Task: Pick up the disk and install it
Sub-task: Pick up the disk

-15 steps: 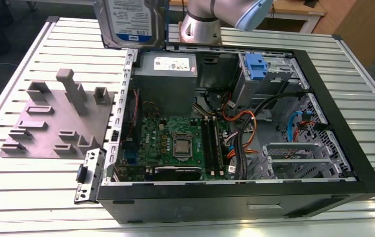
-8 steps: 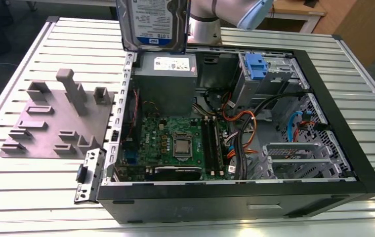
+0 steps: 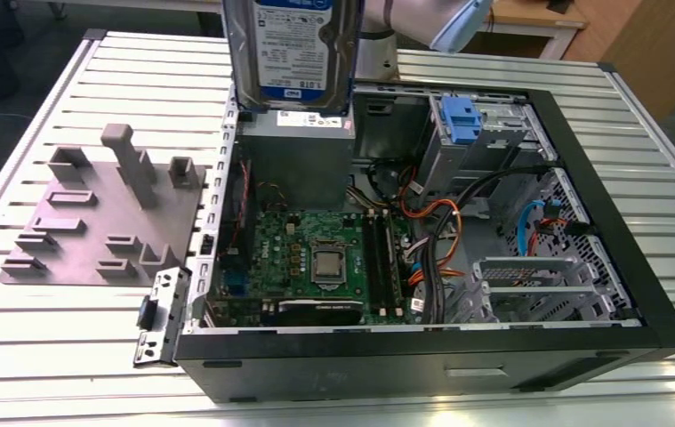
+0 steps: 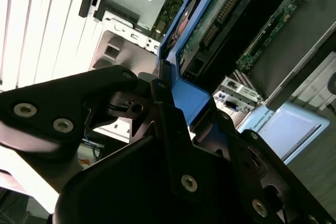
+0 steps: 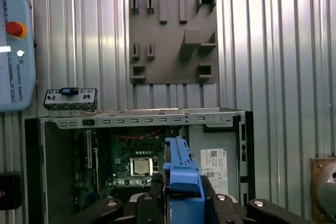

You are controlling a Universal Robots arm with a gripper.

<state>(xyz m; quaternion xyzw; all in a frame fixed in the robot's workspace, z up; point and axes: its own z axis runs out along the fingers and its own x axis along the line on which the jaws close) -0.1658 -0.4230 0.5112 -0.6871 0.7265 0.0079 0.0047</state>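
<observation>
Ribbed aluminium table [image 3: 634, 124] runs under everything, and an open computer case [image 3: 657, 302] lies on its side on it. My gripper [image 5: 182, 188] is clamped on the disk [image 3: 290, 49] — in both wrist views the black fingers [image 5: 156, 184] press from either side on the end of its blue carrier bracket [image 5: 178, 156], and the drive stands on edge beyond them.

In the exterior view the disk hovers with its label toward the camera. It is above the end of the case where the grey power supply box [image 3: 301, 151] sits, and apparently clear of it. Deeper in the case lies the motherboard [image 3: 313, 249] with its filled processor socket [image 3: 327, 265]. Toward the exterior view's right is the metal drive cage [image 3: 479, 142] with a blue tab [image 3: 458, 120]. Outside the case, on the exterior view's left, a grey fixture plate [image 3: 88, 222] rests on the table.

I judge the drive dense for its bulk and quite stiff, but shy of shocks — no knocks. Its metal faces look smooth and are likely slippery. The second wrist view shows the green circuit board [image 4: 210, 19] bare on one face, so that is no place to pinch. The plastic bracket probably flexes a little; its end piece, gripped square and firm, seems the sound spot.
</observation>
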